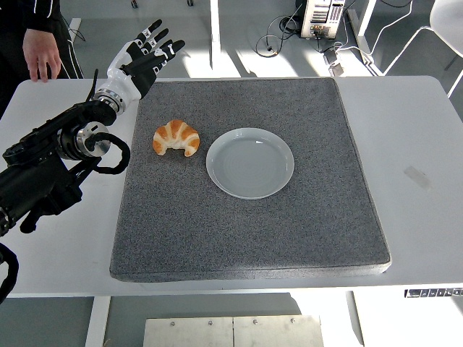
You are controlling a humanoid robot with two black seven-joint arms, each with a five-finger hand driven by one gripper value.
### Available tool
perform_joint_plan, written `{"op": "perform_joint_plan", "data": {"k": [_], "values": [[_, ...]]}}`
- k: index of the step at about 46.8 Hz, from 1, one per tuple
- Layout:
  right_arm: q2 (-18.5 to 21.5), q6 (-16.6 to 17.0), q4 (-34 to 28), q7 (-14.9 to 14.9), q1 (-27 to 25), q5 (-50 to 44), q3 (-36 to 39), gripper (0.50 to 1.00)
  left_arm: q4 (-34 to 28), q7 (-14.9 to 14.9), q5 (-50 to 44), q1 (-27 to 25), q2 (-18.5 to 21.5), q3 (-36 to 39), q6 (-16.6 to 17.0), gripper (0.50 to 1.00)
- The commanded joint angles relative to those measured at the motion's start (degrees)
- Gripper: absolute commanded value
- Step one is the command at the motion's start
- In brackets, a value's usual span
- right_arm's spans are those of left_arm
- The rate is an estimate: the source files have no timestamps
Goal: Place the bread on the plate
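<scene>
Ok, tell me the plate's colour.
The plate is plain light grey, seen in the head view.

Bright, even overhead lighting; no dim areas on the white rectangular table [405,130]; strong daylight patches on the grey floor [239,54] beyond the far edge, blown out near top centre; soft sheen on the round light grey ceramic plate [250,163], faint highlight across its well, no hard glare; the golden-brown curved croissant [176,137] casts only a short soft shadow on the dark grey speckled foam mat [246,217]; the mat's front edge throws a thin shadow onto the tabletop; focus sharp across the frame, mat texture resolved; no motion blur on the black-and-white robot left hand [137,61]; slight wide-angle bowing of table edges.
</scene>
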Motion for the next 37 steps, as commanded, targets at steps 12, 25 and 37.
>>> {"op": "perform_joint_plan", "data": {"k": [12,25,37], "values": [[0.00,0.00,-0.04,0.00,-0.02,0.06,0.00,1.000,-20.75,0.16,10.67,-2.68,9.59,10.40,12.48,0.983],[0.00,0.00,-0.04,0.00,-0.02,0.07,0.00,1.000,-27.09,0.51,19.91,-11.20,20.14,28.76,13.10,0.983],[0.00,0.00,-0.04,0.00,0.07,-0.02,0.00,1.000,-26.75,0.25,30.27,-17.54,22.43,37.65,11.70,0.978]]}}
